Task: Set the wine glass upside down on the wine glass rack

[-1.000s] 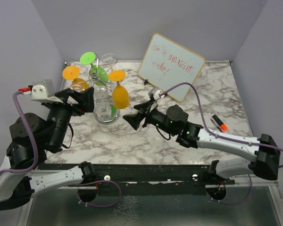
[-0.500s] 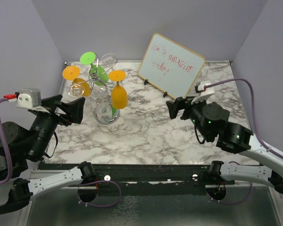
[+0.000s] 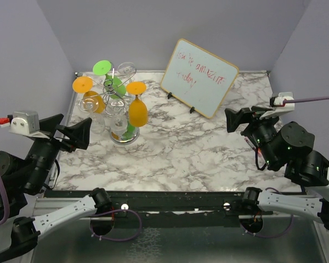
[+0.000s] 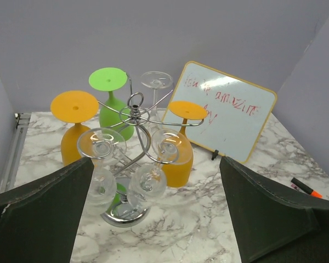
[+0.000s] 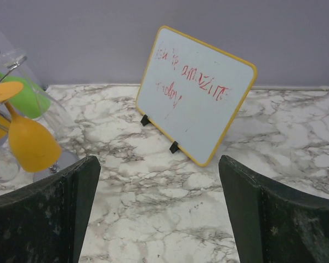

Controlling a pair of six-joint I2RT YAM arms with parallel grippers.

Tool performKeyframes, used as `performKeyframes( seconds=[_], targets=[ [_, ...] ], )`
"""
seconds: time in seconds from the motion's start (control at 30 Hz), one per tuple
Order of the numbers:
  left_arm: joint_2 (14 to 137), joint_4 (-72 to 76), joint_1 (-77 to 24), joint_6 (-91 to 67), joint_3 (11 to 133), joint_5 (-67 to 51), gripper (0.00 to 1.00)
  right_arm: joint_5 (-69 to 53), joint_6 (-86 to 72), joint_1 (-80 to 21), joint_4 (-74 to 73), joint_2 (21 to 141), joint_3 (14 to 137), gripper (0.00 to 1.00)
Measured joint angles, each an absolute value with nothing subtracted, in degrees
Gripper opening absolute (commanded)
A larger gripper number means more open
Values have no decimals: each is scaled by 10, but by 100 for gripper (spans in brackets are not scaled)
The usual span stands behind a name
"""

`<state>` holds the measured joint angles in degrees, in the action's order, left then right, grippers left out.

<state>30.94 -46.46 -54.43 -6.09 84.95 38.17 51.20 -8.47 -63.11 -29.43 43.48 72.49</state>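
Marble table [image 3: 208,148] | rack [image 3: 113,87] stood back-left, orange wine glass [image 3: 137,111] hung upside down on it | left gripper [image 3: 71,127] fingers spread wide, empty | right gripper [image 3: 231,120] fingers spread wide, empty

Three cameras on one marble table [image 3: 175,150]: one overhead, two on the wrists.
The top camera looks down from above and behind the near edge and sees the table whole. The left wrist camera looks in from the left edge, close on the wine glass rack [image 4: 134,104]. The right wrist camera faces the whiteboard [image 5: 194,90] at the far edge. All three views share both.
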Motion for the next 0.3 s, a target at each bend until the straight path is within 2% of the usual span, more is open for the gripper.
performKeyframes(
  seconds=[0.3],
  targets=[
    [304, -466, -529, -61, 852, 370, 99, 515, -70, -631, -300, 440, 725, 100]
  ],
)
